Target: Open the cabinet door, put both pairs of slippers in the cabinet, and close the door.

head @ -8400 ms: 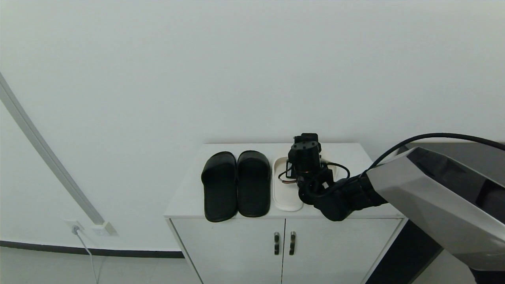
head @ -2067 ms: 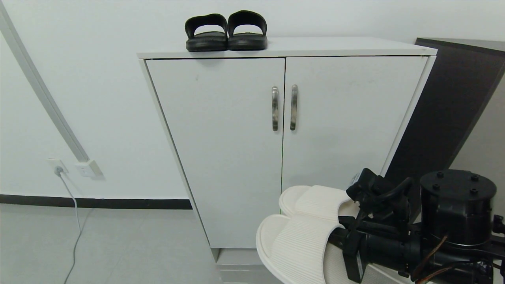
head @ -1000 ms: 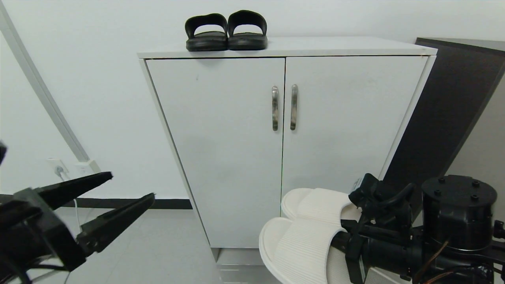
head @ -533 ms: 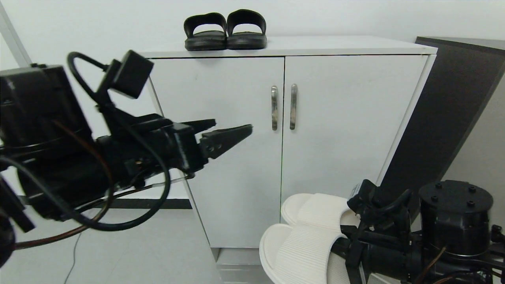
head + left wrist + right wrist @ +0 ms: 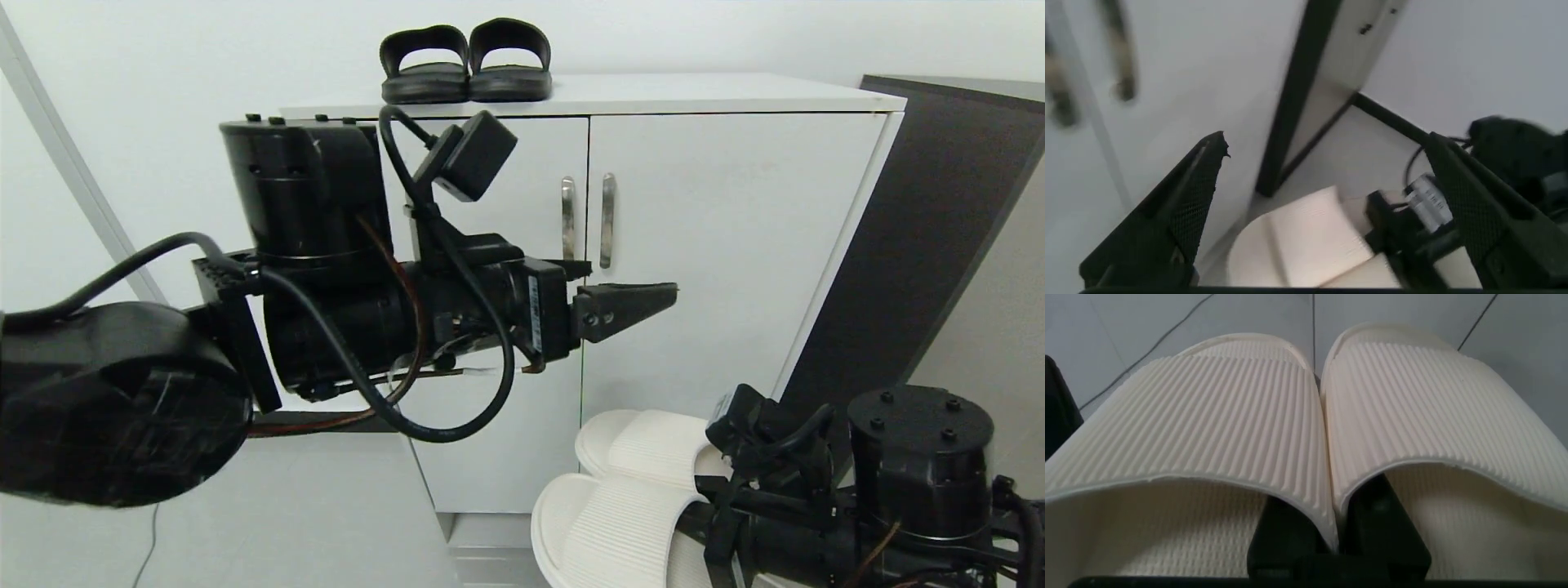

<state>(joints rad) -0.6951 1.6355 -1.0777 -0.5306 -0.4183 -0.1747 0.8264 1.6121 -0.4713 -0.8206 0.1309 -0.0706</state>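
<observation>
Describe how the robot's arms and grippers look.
Both arms are matt black. The left arm has a fat cylindrical joint, looping black cables, one brown wire and a boxy black wrist camera. The left gripper has long tapered fingers with dotted pads. The right arm shows a bolt-topped cylinder.

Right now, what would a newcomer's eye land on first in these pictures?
The left claw hangs open and level in front of the closed white cabinet, near its door handles. Next come the white slippers clamped in the right claw low before the cabinet, and the black slippers on its top.
</observation>
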